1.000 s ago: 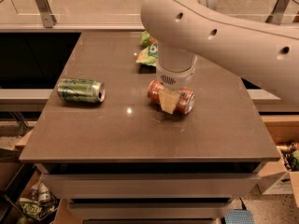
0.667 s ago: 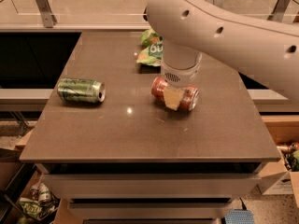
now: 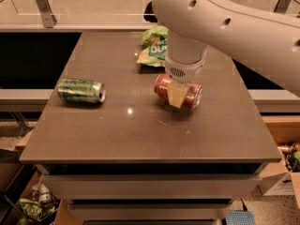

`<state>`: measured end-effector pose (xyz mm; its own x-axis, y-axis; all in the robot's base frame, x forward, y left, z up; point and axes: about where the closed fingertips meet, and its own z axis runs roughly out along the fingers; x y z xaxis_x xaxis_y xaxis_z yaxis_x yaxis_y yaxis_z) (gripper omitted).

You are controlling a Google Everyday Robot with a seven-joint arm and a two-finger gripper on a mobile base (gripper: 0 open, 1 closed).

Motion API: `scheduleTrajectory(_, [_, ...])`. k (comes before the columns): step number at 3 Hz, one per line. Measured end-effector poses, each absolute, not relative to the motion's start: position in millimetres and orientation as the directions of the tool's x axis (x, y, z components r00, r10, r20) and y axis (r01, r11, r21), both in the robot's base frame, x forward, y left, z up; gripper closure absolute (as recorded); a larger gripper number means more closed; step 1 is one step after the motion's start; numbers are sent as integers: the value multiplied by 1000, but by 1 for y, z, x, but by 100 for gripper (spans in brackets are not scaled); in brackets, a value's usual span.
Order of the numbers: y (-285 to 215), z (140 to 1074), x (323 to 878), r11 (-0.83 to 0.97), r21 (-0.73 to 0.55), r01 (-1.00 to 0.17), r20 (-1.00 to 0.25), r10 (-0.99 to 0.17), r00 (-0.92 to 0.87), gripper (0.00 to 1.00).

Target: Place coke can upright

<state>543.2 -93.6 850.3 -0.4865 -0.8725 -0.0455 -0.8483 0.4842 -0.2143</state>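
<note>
Pincer (image 3: pixel 180 92) is clamping across the middle of the coke can (image 3: pixel 162 86), which is lying on its side right of centre on the surface (image 3: pixel 117 139), apparently gripping there for tipping it upright

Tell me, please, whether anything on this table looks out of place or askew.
Both cans lie on their sides instead of standing: the coke can near the middle of the table, with the end effector closed around it from above, and the green can toward the left edge. Nothing looks spilled.
</note>
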Motion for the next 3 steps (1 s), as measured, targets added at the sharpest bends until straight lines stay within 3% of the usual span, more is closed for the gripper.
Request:
scheduleTrajectory(1, [-83, 866, 541, 458, -183, -870, -72, -889, -453, 100])
scheduleTrajectory(3, [-66, 892, 542, 420, -106, -901, -246, -889, -385, 100])
